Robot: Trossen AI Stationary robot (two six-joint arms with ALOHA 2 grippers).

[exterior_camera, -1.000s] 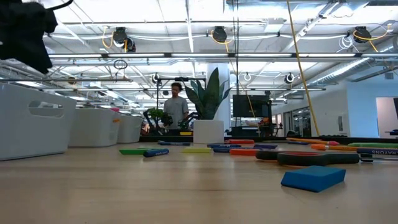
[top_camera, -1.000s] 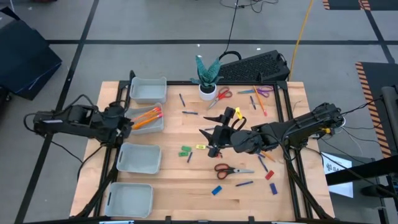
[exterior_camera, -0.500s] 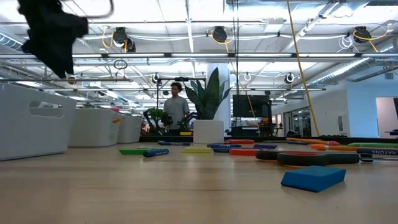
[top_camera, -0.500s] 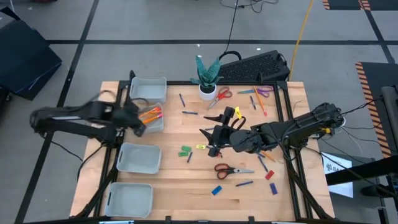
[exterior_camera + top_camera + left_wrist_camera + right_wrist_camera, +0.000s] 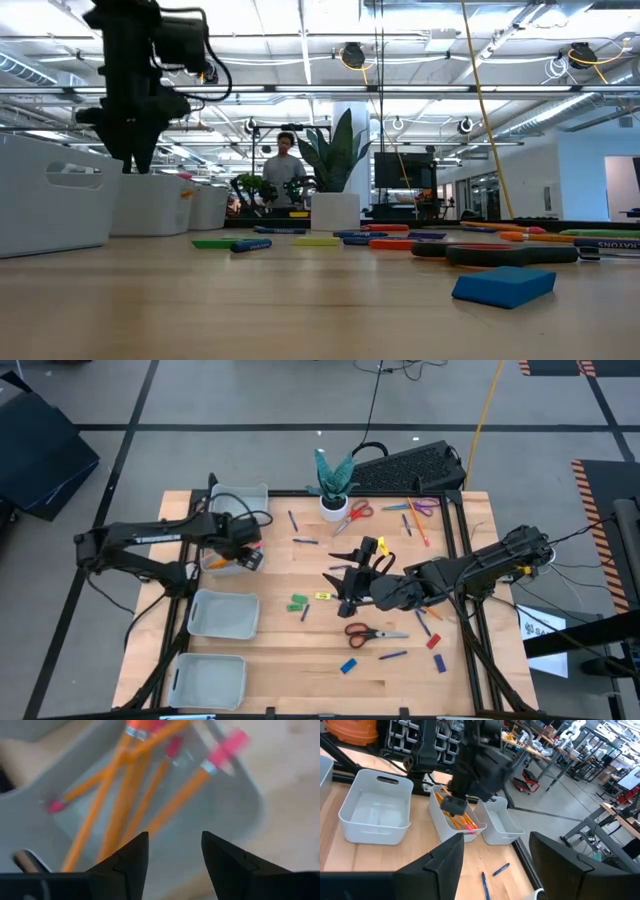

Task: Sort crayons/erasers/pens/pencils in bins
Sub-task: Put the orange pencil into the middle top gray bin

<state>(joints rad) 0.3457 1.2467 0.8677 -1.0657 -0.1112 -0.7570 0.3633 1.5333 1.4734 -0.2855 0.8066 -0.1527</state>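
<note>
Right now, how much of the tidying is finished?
Barely begun. Several long orange pencils lie in one pale grey-blue plastic bin, and the left pincer hangs open and empty above it. The right pincer waits open mid-table. Small flat erasers and slim dark blue pens remain scattered.

Both arms are showing as dark, near-black runs of jointed links, the left arm slim and tube-like with a black cable looping off its wrist, the right arm bulkier, wearing a yellow patch near its shoulder and yellow markings by its wrist. The left gripper is ending in two matte black, wedge-shaped fingers with stepped notches along their inner edges. The right gripper is showing two broad, flat black fingers.
</note>
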